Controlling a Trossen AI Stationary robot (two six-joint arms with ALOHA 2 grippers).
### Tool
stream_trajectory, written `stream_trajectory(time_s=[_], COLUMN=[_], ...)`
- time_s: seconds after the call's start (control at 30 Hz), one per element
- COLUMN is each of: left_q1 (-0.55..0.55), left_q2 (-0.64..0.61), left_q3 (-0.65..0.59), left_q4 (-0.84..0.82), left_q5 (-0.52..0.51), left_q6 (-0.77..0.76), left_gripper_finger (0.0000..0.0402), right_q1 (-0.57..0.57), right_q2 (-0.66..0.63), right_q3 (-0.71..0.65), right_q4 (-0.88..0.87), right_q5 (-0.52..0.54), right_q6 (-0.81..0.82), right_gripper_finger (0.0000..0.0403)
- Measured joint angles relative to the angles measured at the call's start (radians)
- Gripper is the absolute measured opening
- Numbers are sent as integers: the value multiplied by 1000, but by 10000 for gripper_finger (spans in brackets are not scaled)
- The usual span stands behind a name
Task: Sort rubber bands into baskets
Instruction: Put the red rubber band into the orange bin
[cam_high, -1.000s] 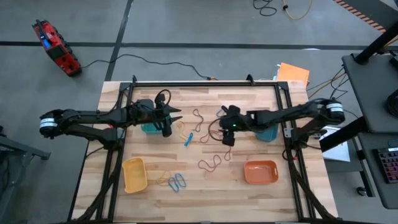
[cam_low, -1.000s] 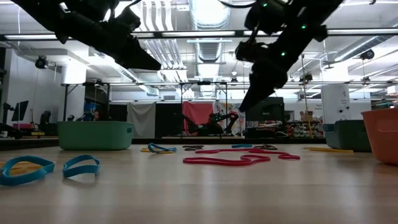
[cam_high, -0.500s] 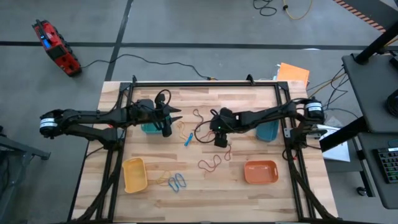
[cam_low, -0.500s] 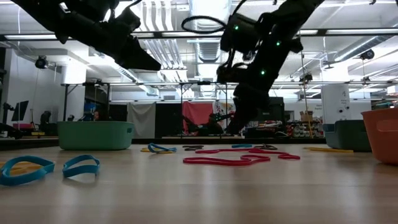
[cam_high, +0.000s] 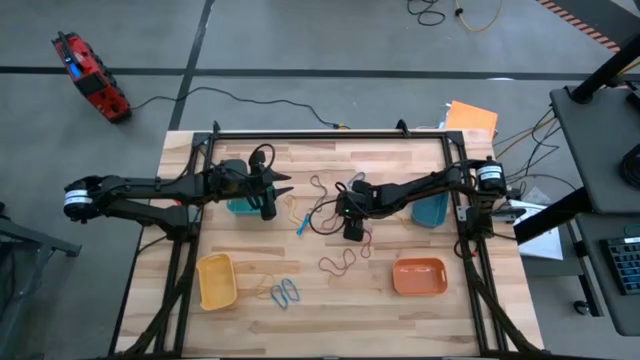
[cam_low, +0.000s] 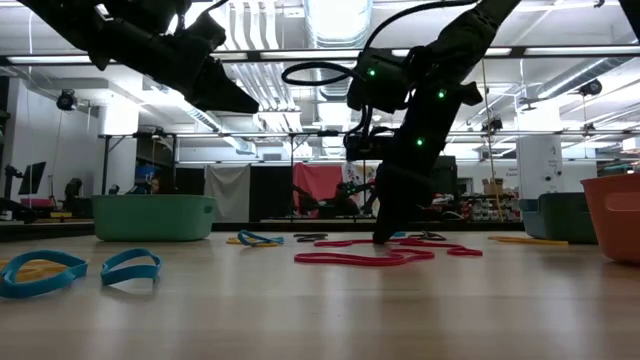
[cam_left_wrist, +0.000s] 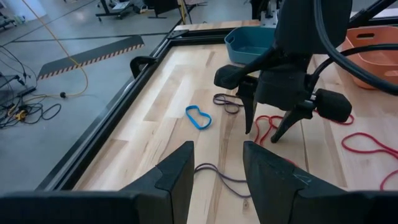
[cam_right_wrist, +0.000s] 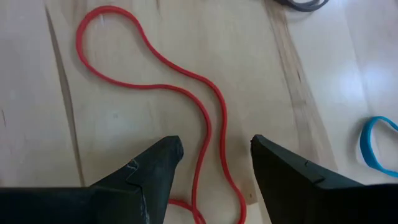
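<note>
Rubber bands lie loose on the wooden table. A red band (cam_right_wrist: 186, 93) lies at the table's middle. My right gripper (cam_high: 340, 214) stands open and steeply tipped down over it, one finger on each side of a strand, the tips (cam_low: 381, 236) low at the table. My left gripper (cam_high: 288, 190) hangs open and empty above the teal-green basket (cam_high: 240, 207). The blue basket (cam_high: 432, 211) stands at the right, the yellow basket (cam_high: 216, 280) near left, the orange basket (cam_high: 419, 277) near right.
A second red band (cam_high: 338, 262) lies nearer the front, a blue band (cam_high: 303, 223) at the middle, two blue bands (cam_high: 286, 292) by the yellow basket, and a brown band (cam_high: 320, 188) farther back. A black frame (cam_high: 330, 135) rims the table.
My right gripper has come down toward the table and a little toward its left edge, tipping more steeply downward, still open. It now stands low over the red band at the middle.
</note>
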Motion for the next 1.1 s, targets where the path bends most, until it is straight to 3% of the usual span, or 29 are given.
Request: stream_trajectory(time_s=[0.23, 0.57, 0.87, 1.1], left_q1=[0, 0, 0, 0], left_q2=[0, 0, 0, 0], left_q3=[0, 0, 0, 0], left_q4=[1, 7, 10, 10], left_q5=[0, 0, 0, 0], left_q6=[0, 0, -1, -7], left_gripper_finger=[123, 123, 123, 123], right_q1=[0, -6, -5, 6], right_q2=[7, 9, -19, -137], right_q3=[-2, -3, -7, -9], right_q4=[4, 6, 5, -15], right_q5=[-11, -79, -85, -86], right_q6=[1, -54, -70, -75], right_gripper_finger=[171, 21, 12, 12])
